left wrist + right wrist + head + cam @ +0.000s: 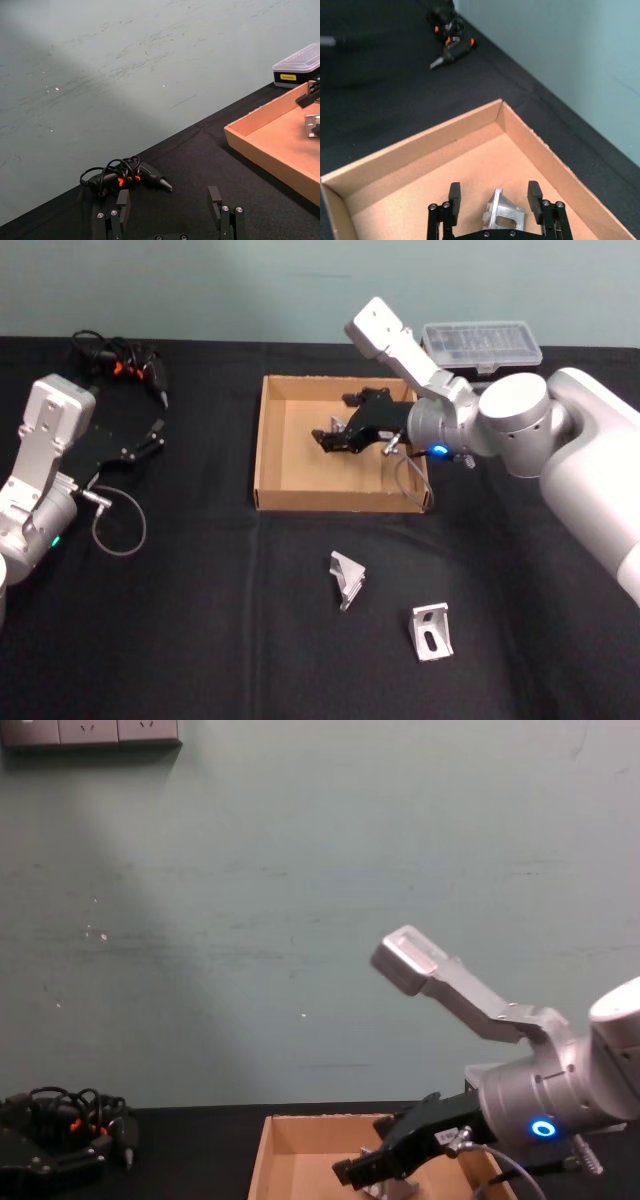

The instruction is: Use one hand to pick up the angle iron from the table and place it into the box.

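Fingers [454,193] spread, right hand [494,190] straddles angle iron [504,215] in cardboard box [420,145]; left hand [169,196] idle.

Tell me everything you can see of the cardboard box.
The box is a shallow tan cardboard tray, rectangular, with low upright walls and no lid, lying flat on the black table toward its far side. On its floor one silver angle iron seems to rest, between the open fingers of the right claw, which reaches in over the right wall.
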